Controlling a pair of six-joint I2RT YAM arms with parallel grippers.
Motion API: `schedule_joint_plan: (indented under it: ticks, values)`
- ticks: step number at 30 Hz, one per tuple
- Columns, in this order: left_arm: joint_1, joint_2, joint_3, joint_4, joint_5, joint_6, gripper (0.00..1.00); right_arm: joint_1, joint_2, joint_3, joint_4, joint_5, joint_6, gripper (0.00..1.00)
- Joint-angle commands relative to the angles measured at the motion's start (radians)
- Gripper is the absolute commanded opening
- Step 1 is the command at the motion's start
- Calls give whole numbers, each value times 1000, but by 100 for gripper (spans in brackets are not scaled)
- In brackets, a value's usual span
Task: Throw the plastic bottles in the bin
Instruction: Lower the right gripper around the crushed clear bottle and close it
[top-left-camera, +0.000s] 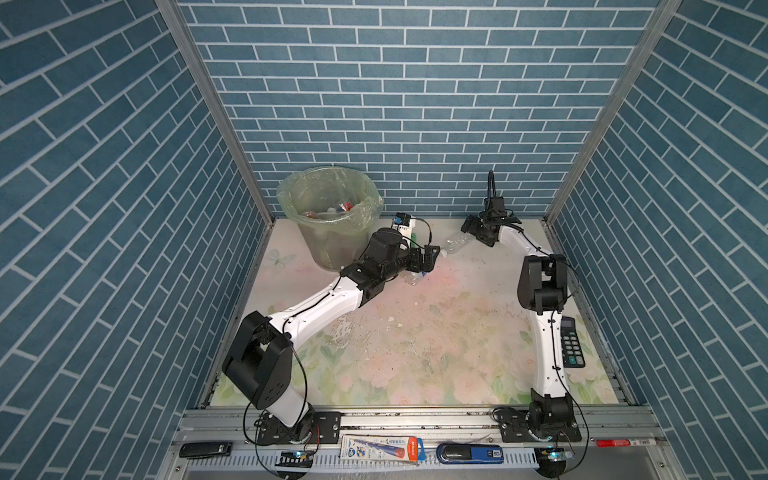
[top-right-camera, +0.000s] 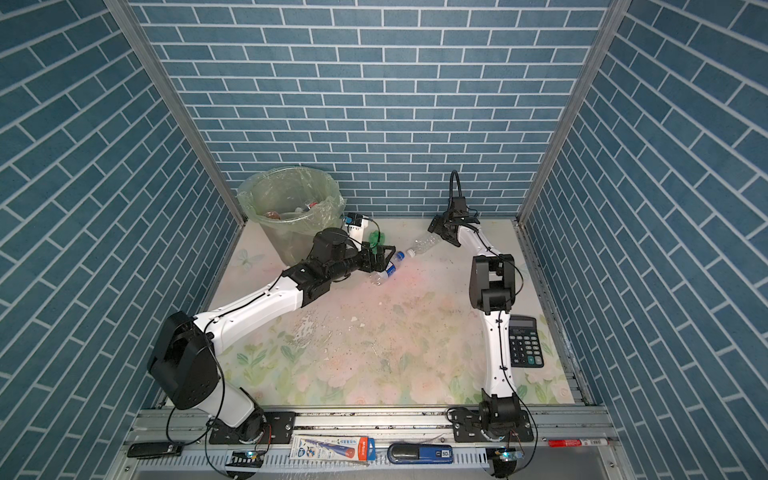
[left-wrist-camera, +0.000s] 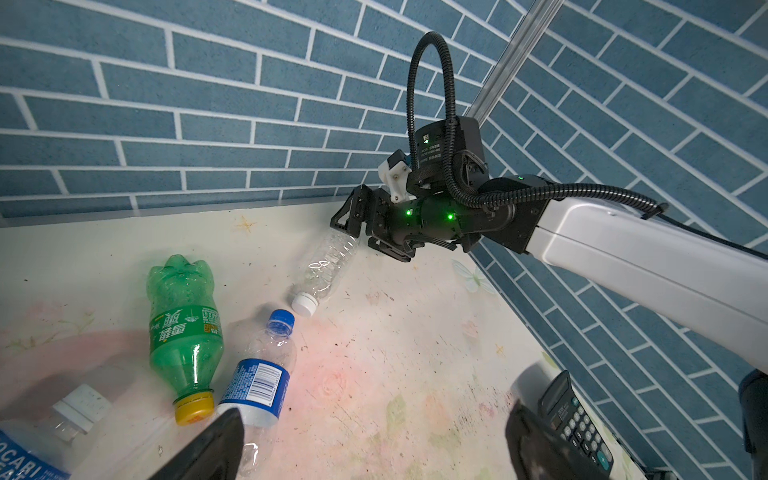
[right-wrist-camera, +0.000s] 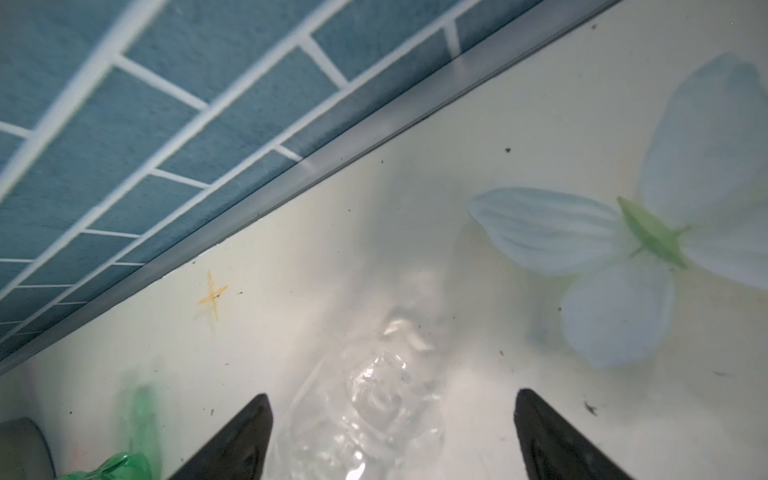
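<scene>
Your right gripper (right-wrist-camera: 392, 397) stands wide, straddling the base of the clear bottle (left-wrist-camera: 328, 266). Centre it and close gently, because thin ribbed plastic probably crumples and slips. Your left gripper (left-wrist-camera: 374, 409) gapes empty beside the blue-labelled bottle (left-wrist-camera: 255, 382). The bag-lined bin (top-left-camera: 320, 249) sits back left.

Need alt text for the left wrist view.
Plastic bottles lie on the floral table: a green yellow-capped bottle, a clear blue-labelled bottle, and a clear white-capped bottle whose base sits between the right tool's open jaws.
</scene>
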Motion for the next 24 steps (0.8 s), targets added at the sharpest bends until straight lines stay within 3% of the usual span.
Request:
schedule_joint_plan:
  ticks: [1, 11, 18, 21, 24]
  values:
    - [-2, 8, -4, -20, -5, 4, 99, 18, 38, 68, -32, -9, 36, 90]
    - [-7, -11, -6, -34, -9, 6, 99, 39, 95, 144, -73, -1, 46, 81]
    - [-29, -35, -11, -38, -24, 16, 99, 42, 18, 5, -26, 28, 39, 69]
    - [-45, -45, -16, -38, -37, 26, 99, 42, -16, -55, -15, 31, 19, 59]
    - [-50, -49, -23, -45, -38, 23, 99, 36, -67, -141, 18, 58, 7, 57]
